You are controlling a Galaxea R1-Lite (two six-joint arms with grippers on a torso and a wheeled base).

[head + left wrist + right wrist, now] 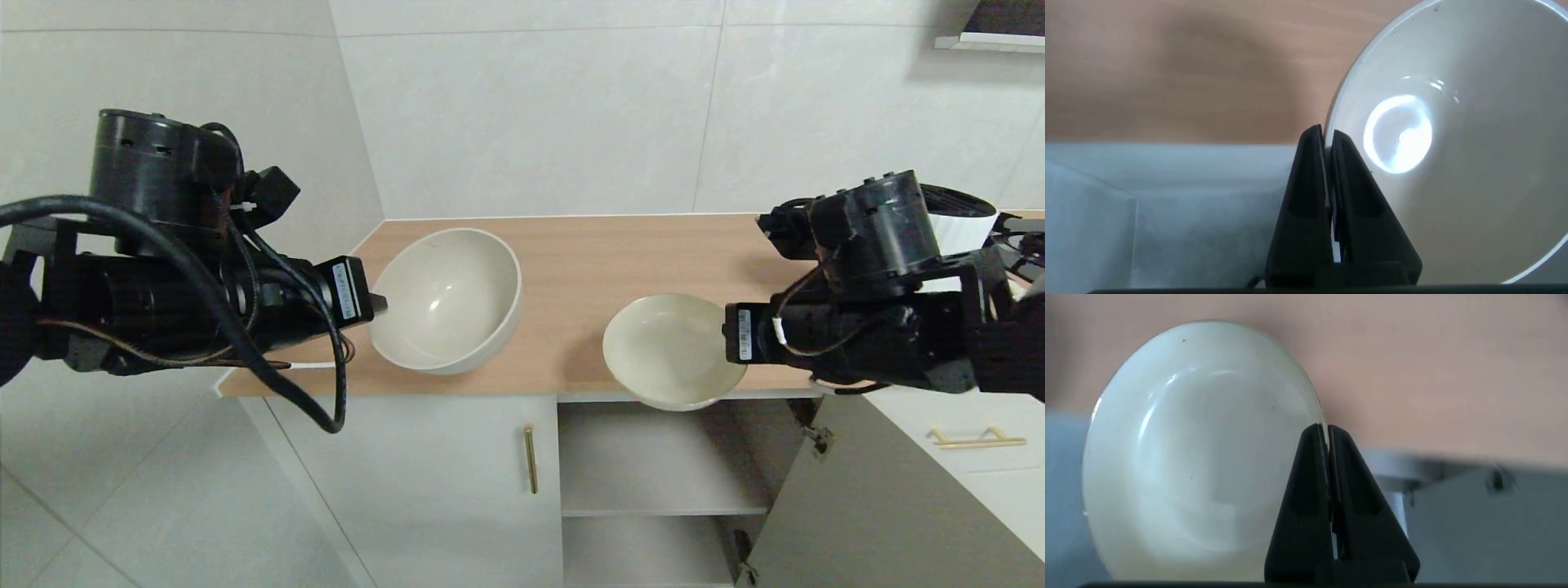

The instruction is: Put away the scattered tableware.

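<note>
Head view: the left end effector (379, 304) is pressed together on the near rim of a deep off-white ceramic bowl (447, 299). The bowl is tipped so its opening faces up and forward, over the left end of the light wooden desk (584, 260). Whether its base touches the wood cannot be told.

The right end effector (729, 343) pinches the rim of a shallow cream ceramic bowl (669, 349). That bowl is also tilted and overhangs the desk's front edge, directly above an open white cabinet (645, 457) with a bare shelf (653, 511) inside. Both wrist views show the two fingers closed narrowly, with a thin bowl edge caught between them.

Both bowls look glazed and glossy, so I judge them stiff, fairly heavy for a rim grip, slippery and liable to chip or shatter if dropped or knocked against the cabinet frame. A pinch on one side of the rim leaves the weight hanging off-centre, and the deep bowl especially may swing or slip. A firm hold straight across the rim wall seems the sensible grip, with slow movement and a gentle base-first setting down on the shelf.
</note>
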